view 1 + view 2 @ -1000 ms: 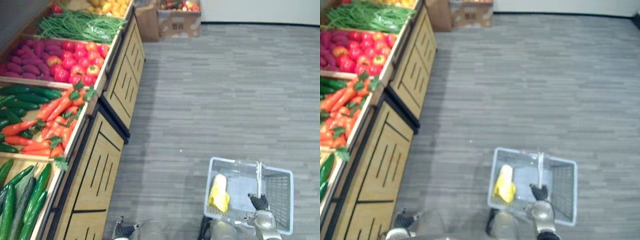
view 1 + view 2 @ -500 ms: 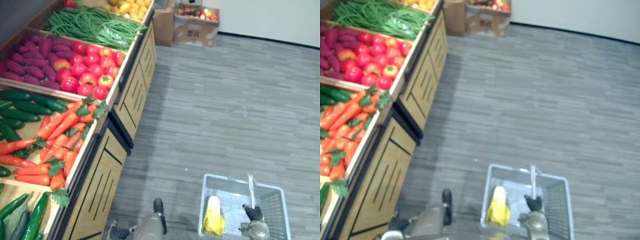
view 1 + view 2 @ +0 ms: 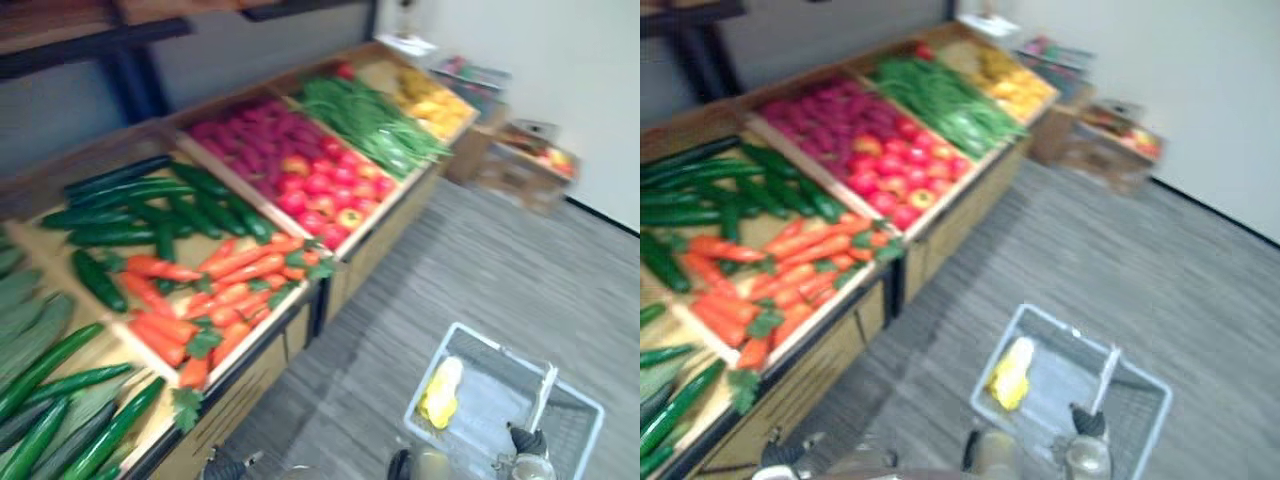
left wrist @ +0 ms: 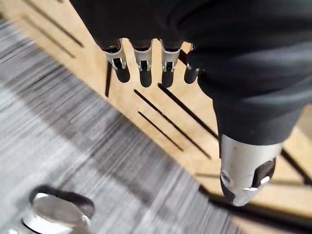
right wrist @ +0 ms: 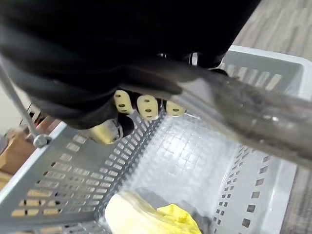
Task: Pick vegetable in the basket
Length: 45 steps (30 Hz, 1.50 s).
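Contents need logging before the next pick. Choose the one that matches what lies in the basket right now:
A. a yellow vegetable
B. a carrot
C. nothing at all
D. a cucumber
A: a yellow vegetable lies on the floor of the grey basket, whose handle the right hand holds with its fingers curled round it.
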Tool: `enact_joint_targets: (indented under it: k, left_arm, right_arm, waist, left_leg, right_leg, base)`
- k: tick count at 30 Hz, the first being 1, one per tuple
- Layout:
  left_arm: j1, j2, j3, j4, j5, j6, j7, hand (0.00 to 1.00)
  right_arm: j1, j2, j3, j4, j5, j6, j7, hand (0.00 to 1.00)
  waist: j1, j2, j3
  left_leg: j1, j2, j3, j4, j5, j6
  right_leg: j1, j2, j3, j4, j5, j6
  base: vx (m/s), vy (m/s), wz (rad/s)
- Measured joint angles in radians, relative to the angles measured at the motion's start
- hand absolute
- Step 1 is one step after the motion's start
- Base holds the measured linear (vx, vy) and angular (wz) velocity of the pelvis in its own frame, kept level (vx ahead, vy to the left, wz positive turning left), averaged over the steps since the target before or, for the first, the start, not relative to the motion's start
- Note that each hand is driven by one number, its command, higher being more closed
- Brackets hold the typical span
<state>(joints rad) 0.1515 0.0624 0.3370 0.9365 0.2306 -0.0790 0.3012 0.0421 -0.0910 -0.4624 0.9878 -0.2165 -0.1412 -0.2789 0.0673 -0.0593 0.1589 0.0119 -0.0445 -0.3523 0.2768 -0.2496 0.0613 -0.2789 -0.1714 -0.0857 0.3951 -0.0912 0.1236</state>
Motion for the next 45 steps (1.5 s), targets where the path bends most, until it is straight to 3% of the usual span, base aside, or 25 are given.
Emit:
enact_joint_targets:
  k: [2, 3, 4, 5, 6, 8, 9, 10, 11, 12, 13, 14, 15, 16, 19, 21, 26, 31, 33, 35, 37, 40, 45]
  left_arm:
    - [-0.003, -0.019, 0.031, -0.001, -0.018, -0.001, 0.000, 0.00]
    - [-0.006, -0.026, 0.046, -0.001, -0.021, -0.004, -0.001, 0.00]
    - [-0.007, -0.026, 0.052, -0.001, -0.021, -0.006, -0.001, 0.00]
    - [-0.008, -0.019, 0.080, 0.001, -0.022, -0.005, 0.000, 0.00]
    - [-0.009, -0.047, 0.108, 0.021, -0.029, 0.004, 0.001, 0.00]
    - [0.012, -0.101, 0.149, 0.025, -0.033, 0.004, 0.003, 0.00]
    - [0.007, -0.109, 0.163, 0.040, -0.036, 0.006, 0.003, 0.00]
    - [0.007, -0.109, 0.164, 0.043, -0.038, 0.009, 0.003, 0.00]
    - [0.006, -0.107, 0.164, 0.050, -0.041, 0.015, 0.004, 0.00]
    - [0.005, -0.102, 0.165, 0.054, -0.041, 0.015, 0.004, 0.00]
    - [0.003, -0.095, 0.168, 0.061, -0.041, 0.016, 0.005, 0.00]
    - [0.005, -0.092, 0.167, 0.062, -0.041, 0.017, 0.005, 0.00]
    - [0.011, -0.090, 0.160, 0.062, -0.041, 0.017, 0.005, 0.00]
    - [0.012, -0.091, 0.159, 0.062, -0.041, 0.018, 0.005, 0.00]
    - [0.012, -0.089, 0.160, 0.063, -0.039, 0.024, 0.007, 0.00]
    - [0.011, -0.073, 0.160, 0.063, -0.039, 0.025, 0.008, 0.00]
    - [0.009, -0.057, 0.198, 0.062, -0.082, 0.025, 0.018, 0.00]
    - [-0.004, -0.059, 0.335, 0.061, -0.151, 0.025, 0.057, 0.00]
    - [-0.031, -0.057, 0.432, 0.056, -0.195, 0.025, 0.119, 0.00]
    - [-0.040, -0.059, 0.482, -0.013, -0.218, 0.025, 0.164, 0.00]
    - [-0.029, -0.059, 0.492, -0.199, -0.204, 0.019, 0.236, 0.00]
    - [-0.028, -0.049, 0.480, -0.366, -0.120, -0.003, 0.300, 0.00]
    - [0.015, -0.048, 0.358, -0.744, 0.075, -0.006, 0.393, 0.00]
  right_arm:
    - [0.011, 0.003, -0.031, 0.000, 0.001, 0.007, 0.000, 1.00]
    - [0.024, 0.003, -0.048, -0.004, 0.001, 0.007, 0.000, 1.00]
    - [0.031, 0.007, -0.053, -0.004, 0.001, 0.007, 0.000, 1.00]
    - [0.041, 0.021, -0.056, -0.004, 0.000, 0.008, 0.000, 1.00]
    - [0.015, 0.007, -0.067, 0.002, -0.002, 0.011, 0.006, 1.00]
    - [-0.021, -0.003, -0.087, -0.008, -0.003, 0.010, 0.012, 1.00]
    - [-0.033, -0.004, -0.098, -0.002, -0.002, 0.010, 0.022, 1.00]
    - [-0.039, -0.003, -0.103, 0.007, -0.003, 0.011, 0.025, 1.00]
    - [-0.037, -0.001, -0.119, 0.012, -0.002, 0.012, 0.028, 1.00]
    - [-0.031, -0.002, -0.124, 0.015, 0.000, 0.012, 0.027, 1.00]
    - [-0.023, -0.009, -0.136, 0.024, 0.011, 0.012, 0.027, 1.00]
    - [-0.025, -0.011, -0.154, 0.033, 0.024, 0.011, 0.027, 1.00]
    - [-0.026, -0.021, -0.186, 0.053, 0.031, 0.013, 0.023, 1.00]
    - [-0.026, -0.023, -0.196, 0.065, 0.033, 0.017, 0.023, 1.00]
    - [-0.041, -0.026, -0.205, 0.112, 0.064, 0.032, 0.021, 1.00]
    - [-0.055, -0.019, -0.206, 0.128, 0.065, 0.035, 0.022, 1.00]
    - [-0.050, -0.018, -0.220, 0.127, 0.062, 0.034, 0.021, 1.00]
    - [-0.039, -0.022, -0.253, 0.132, 0.059, 0.043, 0.026, 1.00]
    - [-0.039, -0.022, -0.275, 0.146, 0.060, 0.043, 0.027, 1.00]
    - [-0.037, -0.022, -0.279, 0.155, 0.060, 0.043, 0.027, 1.00]
    - [-0.037, -0.021, -0.279, 0.168, 0.062, 0.042, 0.026, 1.00]
    - [-0.034, -0.021, -0.278, 0.167, 0.065, 0.036, 0.026, 1.00]
    - [-0.020, -0.020, -0.274, 0.159, 0.067, 0.023, 0.024, 1.00]
  waist:
    - [0.011, 0.001, -0.011]
    - [0.015, -0.007, -0.022]
    - [0.013, -0.020, -0.030]
    - [0.021, -0.061, -0.052]
    - [0.033, -0.007, -0.056]
    - [0.029, 0.044, -0.060]
    - [0.027, 0.061, -0.060]
    - [0.025, 0.061, -0.060]
    - [0.013, 0.062, -0.058]
    - [0.006, 0.060, -0.058]
    - [-0.015, 0.055, -0.055]
    - [-0.024, 0.055, -0.055]
    - [-0.039, 0.059, -0.055]
    - [-0.038, 0.060, -0.055]
    - [-0.038, 0.069, -0.054]
    - [-0.038, 0.043, -0.034]
    - [-0.040, 0.041, -0.024]
    - [-0.052, 0.058, -0.034]
    - [-0.051, 0.056, -0.035]
    - [-0.051, 0.052, -0.036]
    - [-0.049, 0.041, -0.042]
    - [-0.045, 0.038, -0.045]
    - [-0.036, 0.038, -0.049]
  left_leg:
    - [0.002, -0.008, -0.089, 0.031, -0.035, -0.038]
    - [-0.012, -0.015, -0.121, 0.056, -0.066, -0.056]
    - [-0.018, -0.019, -0.128, 0.063, -0.079, -0.069]
    - [-0.031, -0.029, -0.127, 0.077, -0.100, -0.104]
    - [-0.049, 0.028, -0.129, 0.098, -0.116, -0.120]
    - [-0.056, 0.111, -0.083, 0.059, -0.072, -0.162]
    - [-0.062, 0.142, -0.034, 0.027, -0.027, -0.190]
    - [-0.064, 0.152, 0.012, 0.013, 0.002, -0.202]
    - [-0.082, 0.177, 0.132, 0.002, 0.046, -0.206]
    - [-0.089, 0.197, 0.227, 0.002, 0.064, -0.194]
    - [-0.106, 0.254, 0.496, -0.002, 0.106, -0.165]
    - [-0.107, 0.270, 0.584, -0.014, 0.132, -0.166]
    - [-0.104, 0.279, 0.702, -0.055, 0.210, -0.171]
    - [-0.095, 0.275, 0.730, -0.081, 0.213, -0.175]
    - [-0.059, 0.245, 0.726, -0.231, 0.215, -0.176]
    - [-0.057, 0.227, 0.733, -0.246, 0.220, -0.178]
    - [-0.010, 0.187, 0.754, -0.295, 0.229, -0.165]
    - [0.003, 0.177, 0.758, -0.329, 0.234, -0.164]
    - [0.012, 0.173, 0.758, -0.342, 0.234, -0.164]
    - [0.011, 0.170, 0.756, -0.344, 0.234, -0.164]
    - [0.011, 0.170, 0.748, -0.343, 0.234, -0.164]
    - [0.012, 0.168, 0.734, -0.343, 0.233, -0.164]
    - [0.010, 0.167, 0.720, -0.338, 0.231, -0.161]
  right_leg:
    - [0.004, -0.016, 0.041, -0.089, 0.006, 0.008]
    - [0.006, -0.050, 0.028, -0.092, 0.018, 0.027]
    - [0.010, -0.068, 0.005, -0.098, 0.034, 0.042]
    - [0.016, -0.104, -0.064, -0.120, 0.084, 0.056]
    - [0.031, -0.072, -0.118, -0.090, 0.067, 0.030]
    - [0.063, -0.035, -0.200, -0.092, 0.013, -0.008]
    - [0.078, -0.031, -0.246, -0.091, -0.001, -0.032]
    - [0.088, -0.034, -0.262, -0.095, -0.005, -0.038]
    - [0.128, -0.042, -0.310, -0.120, -0.009, -0.045]
    - [0.150, -0.046, -0.337, -0.135, -0.010, -0.047]
    - [0.187, -0.063, -0.401, -0.158, -0.010, -0.047]
    - [0.199, -0.068, -0.422, -0.168, -0.010, -0.047]
    - [0.216, -0.070, -0.451, -0.188, -0.009, -0.045]
    - [0.217, -0.069, -0.457, -0.196, -0.007, -0.041]
    - [0.216, -0.042, -0.462, -0.264, 0.034, -0.017]
    - [0.228, -0.039, -0.452, -0.323, 0.078, -0.009]
    - [0.252, -0.048, -0.418, -0.365, 0.101, 0.004]
    - [0.249, -0.045, -0.409, -0.376, 0.109, 0.005]
    - [0.250, -0.045, -0.400, -0.378, 0.109, 0.005]
    - [0.249, -0.047, -0.399, -0.379, 0.109, 0.005]
    - [0.254, -0.048, -0.398, -0.379, 0.109, 0.005]
    - [0.265, -0.050, -0.398, -0.378, 0.109, 0.004]
    - [0.272, -0.053, -0.398, -0.376, 0.105, -0.001]
  base:
    - [0.45, -0.341, 1.96]
    - [0.49, -0.443, 2.09]
    - [0.50, -0.526, 1.97]
    - [0.37, -0.490, 1.36]
    - [0.32, -0.476, 1.28]
    - [0.24, -0.403, 1.03]
    - [0.21, -0.371, 0.94]
    - [0.15, -0.333, 1.02]
    - [0.11, -0.240, 0.91]
    - [0.10, -0.293, 1.34]
    - [0.05, -0.189, 1.11]
    - [0.04, -0.159, 1.21]
    - [0.02, -0.040, 0.70]
    - [0.00, 0.014, 0.61]
    - [-0.04, 0.122, 0.14]
    - [-0.07, 0.078, -0.07]
    - [-0.04, 0.072, -0.12]
    - [0.03, -0.003, -0.05]
    - [0.06, -0.001, -0.04]
    - [0.05, -0.001, 0.04]
    - [0.05, -0.013, 0.09]
    - [0.02, -0.007, 0.15]
    - [-0.01, -0.014, 0.08]
